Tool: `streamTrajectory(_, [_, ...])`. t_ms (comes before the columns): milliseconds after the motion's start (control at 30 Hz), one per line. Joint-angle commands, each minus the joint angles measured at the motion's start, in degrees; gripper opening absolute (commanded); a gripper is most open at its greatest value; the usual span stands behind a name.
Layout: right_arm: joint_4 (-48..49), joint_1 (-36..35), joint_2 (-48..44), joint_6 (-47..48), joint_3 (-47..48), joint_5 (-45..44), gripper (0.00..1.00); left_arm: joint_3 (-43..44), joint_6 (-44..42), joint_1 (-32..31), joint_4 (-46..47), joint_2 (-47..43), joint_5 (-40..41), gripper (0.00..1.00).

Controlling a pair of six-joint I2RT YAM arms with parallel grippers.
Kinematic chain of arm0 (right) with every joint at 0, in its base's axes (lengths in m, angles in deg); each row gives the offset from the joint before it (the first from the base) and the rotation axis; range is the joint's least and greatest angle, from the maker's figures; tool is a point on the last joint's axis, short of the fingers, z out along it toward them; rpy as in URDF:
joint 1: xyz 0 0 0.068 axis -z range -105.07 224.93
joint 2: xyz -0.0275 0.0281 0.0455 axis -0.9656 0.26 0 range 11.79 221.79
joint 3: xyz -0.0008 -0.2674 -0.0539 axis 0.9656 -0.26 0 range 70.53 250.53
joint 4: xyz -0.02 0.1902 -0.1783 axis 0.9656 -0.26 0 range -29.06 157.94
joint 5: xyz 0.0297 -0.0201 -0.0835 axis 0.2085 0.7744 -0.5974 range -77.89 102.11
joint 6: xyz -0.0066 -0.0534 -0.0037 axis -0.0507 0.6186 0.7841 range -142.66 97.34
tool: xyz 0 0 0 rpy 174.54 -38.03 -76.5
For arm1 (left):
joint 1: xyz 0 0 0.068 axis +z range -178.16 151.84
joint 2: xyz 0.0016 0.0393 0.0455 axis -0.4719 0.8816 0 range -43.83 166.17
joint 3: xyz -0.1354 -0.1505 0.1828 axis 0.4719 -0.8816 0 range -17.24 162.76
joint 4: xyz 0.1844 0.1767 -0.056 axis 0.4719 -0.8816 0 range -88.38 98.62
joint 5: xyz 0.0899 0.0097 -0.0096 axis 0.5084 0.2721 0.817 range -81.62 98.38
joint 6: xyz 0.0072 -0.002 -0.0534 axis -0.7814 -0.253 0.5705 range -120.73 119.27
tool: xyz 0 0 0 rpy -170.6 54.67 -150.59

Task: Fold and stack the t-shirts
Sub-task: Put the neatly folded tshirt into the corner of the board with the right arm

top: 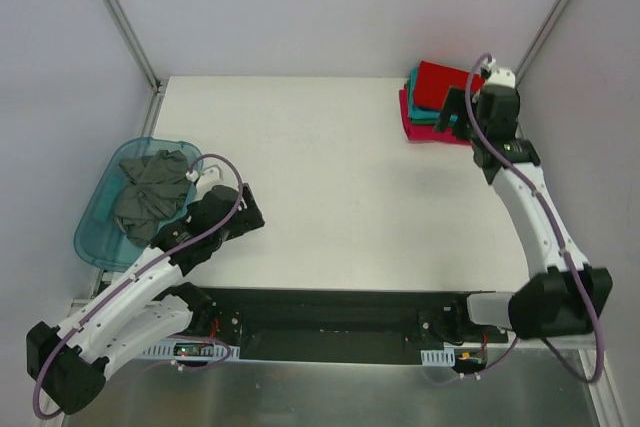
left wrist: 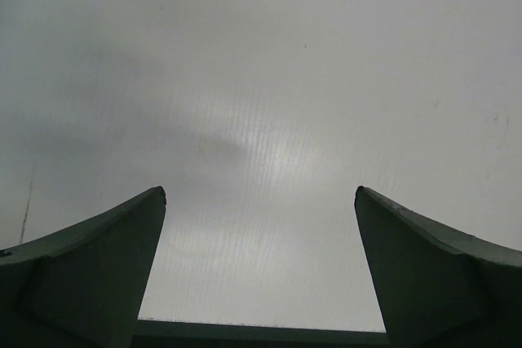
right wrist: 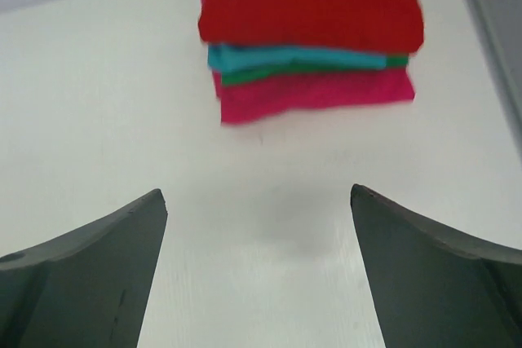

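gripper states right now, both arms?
Left gripper: open, holding nothing.
Right gripper: open, holding nothing, stack of folded t-shirts ahead of it.

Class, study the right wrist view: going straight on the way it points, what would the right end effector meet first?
Probably the stack of folded t-shirts, its magenta-pink bottom shirt nearest; only table shows between. Depth is unclear.

Four folded t-shirts [top: 434, 87], one crumpled grey t-shirt [top: 150, 192], one blue tub [top: 95, 235]
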Motion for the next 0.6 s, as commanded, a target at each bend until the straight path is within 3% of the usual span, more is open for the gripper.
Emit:
streamTrajectory(0, [4.24, -0.16, -16.38, -8.17, -20.39, 8.64, 0.96, 1.03, -0.88, 0.64, -0.34, -2.23, -2.85, 0.99])
streamTrajectory(100, [4.87, -0.25, -27.20, -10.99, -32.73, 10.40, 0.96, 1.38, -1.31, 0.64, -0.25, -1.97, -5.13, 0.99])
streamTrajectory(233, [0.65, -0.25, -39.42, -12.58, -42.41, 13.48, 0.96, 0.86, -0.53, 0.64, -0.34, -1.18, -5.85, 0.99])
streamTrajectory(433, [-6.64, -0.33, -52.87, -13.54, -48.31, 12.35, 0.96, -0.64, 2.10, 0.64, -0.25, -1.62, -6.90, 0.99])
streamTrajectory(567, [-7.27, -0.33, -59.30, -17.05, -51.48, 6.73, 0.96, -0.03, 3.34, 0.64, -0.43, -2.23, -7.95, 0.99])
